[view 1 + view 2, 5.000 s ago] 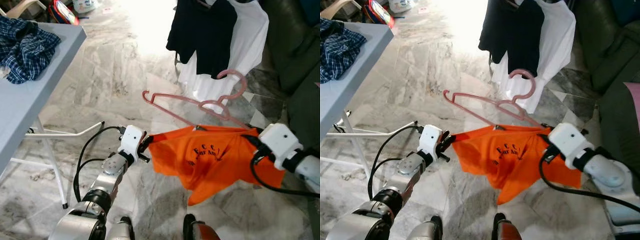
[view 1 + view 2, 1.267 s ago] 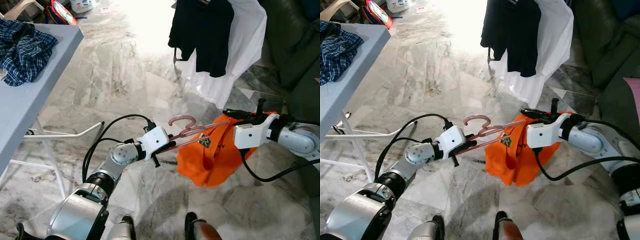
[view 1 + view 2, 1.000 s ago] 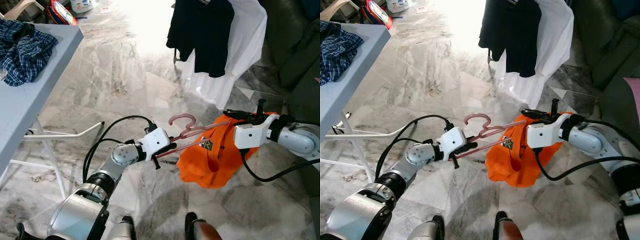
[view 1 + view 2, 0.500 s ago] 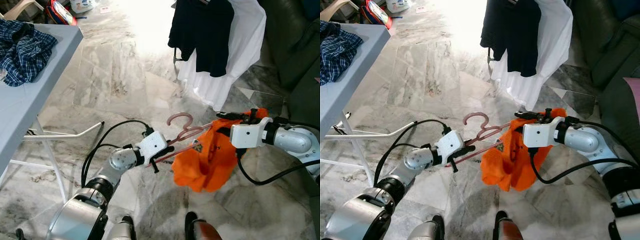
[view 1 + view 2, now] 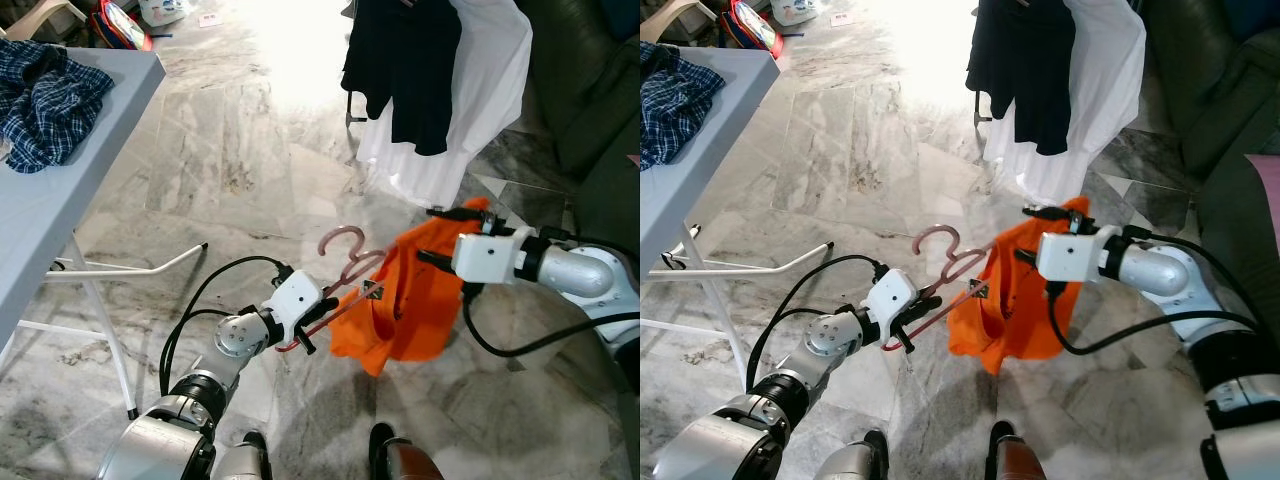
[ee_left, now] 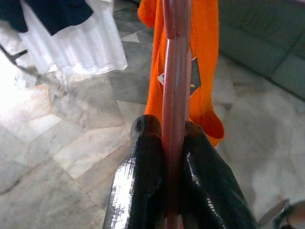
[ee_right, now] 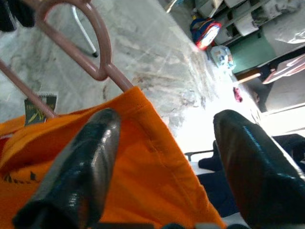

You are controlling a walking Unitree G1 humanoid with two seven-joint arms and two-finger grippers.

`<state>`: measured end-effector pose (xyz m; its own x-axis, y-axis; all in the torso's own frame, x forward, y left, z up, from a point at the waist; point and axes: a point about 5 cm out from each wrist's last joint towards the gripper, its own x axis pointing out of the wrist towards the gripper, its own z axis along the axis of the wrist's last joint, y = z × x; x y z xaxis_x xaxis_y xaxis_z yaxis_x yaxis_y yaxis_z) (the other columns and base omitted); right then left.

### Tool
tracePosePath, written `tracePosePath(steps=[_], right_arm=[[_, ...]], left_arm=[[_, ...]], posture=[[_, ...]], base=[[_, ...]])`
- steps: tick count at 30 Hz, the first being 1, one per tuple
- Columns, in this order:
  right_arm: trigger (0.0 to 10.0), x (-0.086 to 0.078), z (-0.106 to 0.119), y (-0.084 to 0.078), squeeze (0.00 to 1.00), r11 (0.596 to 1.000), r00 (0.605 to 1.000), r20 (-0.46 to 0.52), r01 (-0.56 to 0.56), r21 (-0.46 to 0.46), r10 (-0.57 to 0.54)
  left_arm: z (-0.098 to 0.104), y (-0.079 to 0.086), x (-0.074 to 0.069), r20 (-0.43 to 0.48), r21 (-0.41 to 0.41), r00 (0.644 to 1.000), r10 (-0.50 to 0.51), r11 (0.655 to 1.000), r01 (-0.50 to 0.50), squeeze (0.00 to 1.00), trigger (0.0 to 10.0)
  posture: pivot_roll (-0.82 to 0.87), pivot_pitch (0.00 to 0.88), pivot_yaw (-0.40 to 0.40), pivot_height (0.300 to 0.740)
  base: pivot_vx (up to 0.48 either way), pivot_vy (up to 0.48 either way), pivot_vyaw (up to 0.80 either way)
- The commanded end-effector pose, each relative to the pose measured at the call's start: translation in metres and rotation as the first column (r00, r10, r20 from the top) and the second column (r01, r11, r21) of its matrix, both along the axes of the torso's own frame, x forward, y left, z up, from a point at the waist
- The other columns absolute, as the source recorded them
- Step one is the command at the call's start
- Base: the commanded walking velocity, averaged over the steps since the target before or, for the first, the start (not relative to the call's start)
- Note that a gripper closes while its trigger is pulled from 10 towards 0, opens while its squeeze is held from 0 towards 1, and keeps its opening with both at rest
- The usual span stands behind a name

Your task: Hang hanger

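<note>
Orange shirt [image 5: 405,300] neck label unreadable, pink hanger [image 5: 345,262]

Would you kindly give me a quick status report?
Left hand clamps pink hanger. Right hand open at orange shirt. Not yet hung.

Head stereo pair looking steeply down at marble floor [image 5: 230,150], wrist cameras close along jaws, sharing orange shirt [image 5: 410,300]

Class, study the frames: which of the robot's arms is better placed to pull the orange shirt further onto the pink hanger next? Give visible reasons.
Probably the right. The right gripper is open against the orange shirt, while the left gripper is shut on the pink hanger, steadying it.
</note>
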<state>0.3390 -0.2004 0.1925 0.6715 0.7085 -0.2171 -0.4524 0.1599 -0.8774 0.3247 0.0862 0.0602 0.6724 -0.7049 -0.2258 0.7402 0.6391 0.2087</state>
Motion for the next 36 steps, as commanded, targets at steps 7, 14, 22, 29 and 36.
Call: tracePosePath(steps=[7, 14, 22, 29, 36], right_arm=[[10.0, -0.001, 0.001, 0.009, 1.0, 0.99, 0.997, 0.05, 0.044, 0.134, -0.051], [10.0, -0.002, -0.011, 0.016, 1.0, 0.903, 0.974, 0.023, 0.198, 0.382, -0.224], [10.0, -0.01, -0.059, 0.038, 1.0, 0.758, 0.923, -0.187, 0.382, 0.529, -0.336], [10.0, -0.007, -0.071, 0.046, 0.0, 0.723, 0.894, -0.257, 0.448, 0.525, -0.367], [10.0, 0.0, -0.073, 0.044, 0.0, 0.722, 0.871, -0.238, 0.491, 0.489, -0.43]], left_arm=[[-0.005, -0.001, -0.002, -0.051, -0.082, 0.996, 0.078, 0.993, -0.082, 0.0, 0.0], [0.006, 0.005, 0.007, -0.022, -0.144, 0.982, 0.187, 0.972, -0.188, 0.0, 0.0], [0.015, -0.002, 0.007, 0.039, -0.172, 0.991, 0.128, 0.978, -0.119, 0.0, 0.0], [0.018, -0.009, 0.003, 0.091, -0.161, 0.993, 0.076, 0.985, -0.06, 0.0, 0.0], [0.012, -0.011, -0.006, 0.086, -0.173, 0.996, 0.031, 0.985, -0.016, 0.0, 0.0]], posture=[[-0.03, 0.246, 0.037, 0.74], [-0.03, 0.25, 0.041, 0.74], [-0.03, 0.25, 0.047, 0.74], [-0.02, 0.25, 0.042, 0.74], [0.0, 0.253, 0.032, 0.74]], base=[[0.0, 0.0, 0.0], [0.0, 0.0, 0.0], [0.0, 0.0, 0.0], [0.0, 0.0, 0.0], [0.0, 0.0, 0.0]])
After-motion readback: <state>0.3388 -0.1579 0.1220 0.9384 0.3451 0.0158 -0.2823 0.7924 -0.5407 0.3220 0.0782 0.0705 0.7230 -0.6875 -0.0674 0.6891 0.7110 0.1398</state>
